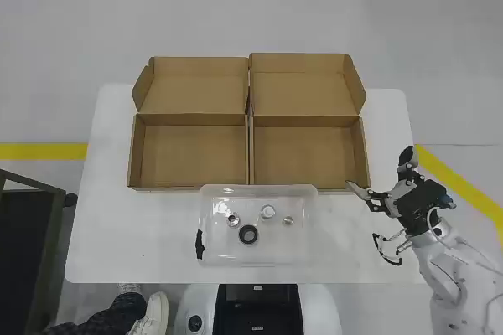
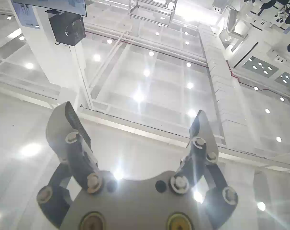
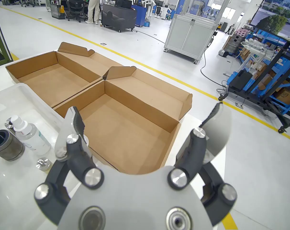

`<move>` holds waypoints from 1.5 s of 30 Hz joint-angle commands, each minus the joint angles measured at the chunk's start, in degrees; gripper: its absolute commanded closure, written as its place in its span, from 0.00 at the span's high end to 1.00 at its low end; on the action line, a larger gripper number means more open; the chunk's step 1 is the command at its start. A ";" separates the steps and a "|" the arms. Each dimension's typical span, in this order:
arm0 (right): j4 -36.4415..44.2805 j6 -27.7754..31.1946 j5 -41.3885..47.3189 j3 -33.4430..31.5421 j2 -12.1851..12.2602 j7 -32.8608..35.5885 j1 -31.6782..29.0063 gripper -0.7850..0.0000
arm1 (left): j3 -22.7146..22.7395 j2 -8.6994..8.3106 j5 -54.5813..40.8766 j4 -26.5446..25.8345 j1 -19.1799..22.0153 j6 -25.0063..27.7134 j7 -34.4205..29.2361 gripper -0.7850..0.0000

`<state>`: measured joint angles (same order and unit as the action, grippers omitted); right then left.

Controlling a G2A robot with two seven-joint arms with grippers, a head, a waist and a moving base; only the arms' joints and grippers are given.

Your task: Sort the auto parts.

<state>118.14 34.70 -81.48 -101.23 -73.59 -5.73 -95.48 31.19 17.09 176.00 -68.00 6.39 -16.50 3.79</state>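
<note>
Layout of the sorting station. The white tabletop (image 1: pixel 109 234) carries two open cardboard boxes side by side along its far edge, the left cardboard box (image 1: pixel 189 155) and the right cardboard box (image 1: pixel 306 155), with their walls touching. A clear tray (image 1: pixel 303 249) sits at the middle of the near edge, just in front of the seam between the boxes.

The right fingers (image 1: pixel 362 191) are spread wide and hold nothing. They hang above the tabletop's right edge, beside the near right corner of the right cardboard box, and they point inward across that box. The left fingers (image 2: pixel 73 120) are also spread and hold nothing; they face the ceiling, away from the tabletop.

All the auto parts lie in the clear tray:
- **Black bearing** (image 1: pixel 249 235): a short cylinder standing on end with its bore upward, so its axis is vertical.
- **Small bottle** (image 1: pixel 268 211): appears upright, just beyond the black bearing toward the boxes.
- **Metal nut** (image 1: pixel 288 220): the part closest to the right fingers.
- **Metal ring** (image 1: pixel 233 221): on the far side of the bearing, toward the tabletop's left edge.

The key relation is that every part lies to the left of the right fingers, toward the middle of the near edge and well apart from them. The right arm is judged the better placed, and would need to swing inward over the tray and turn downward.
</note>
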 commanded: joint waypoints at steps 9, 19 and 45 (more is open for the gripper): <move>0.00 0.00 0.00 0.00 0.00 0.00 0.00 1.00 | 0.00 0.00 0.00 0.00 0.00 0.00 0.00 1.00; -1.14 1.23 -0.41 3.97 0.29 3.21 3.18 1.00 | 0.00 0.00 0.00 0.00 0.00 0.00 0.00 1.00; -5.42 14.32 7.21 29.50 0.89 25.38 16.73 1.00 | 0.00 0.00 0.00 0.00 0.00 0.00 0.00 1.00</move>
<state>113.04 48.67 -74.77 -71.85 -72.77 19.31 -78.65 31.19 17.09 176.00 -68.00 6.39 -16.50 3.79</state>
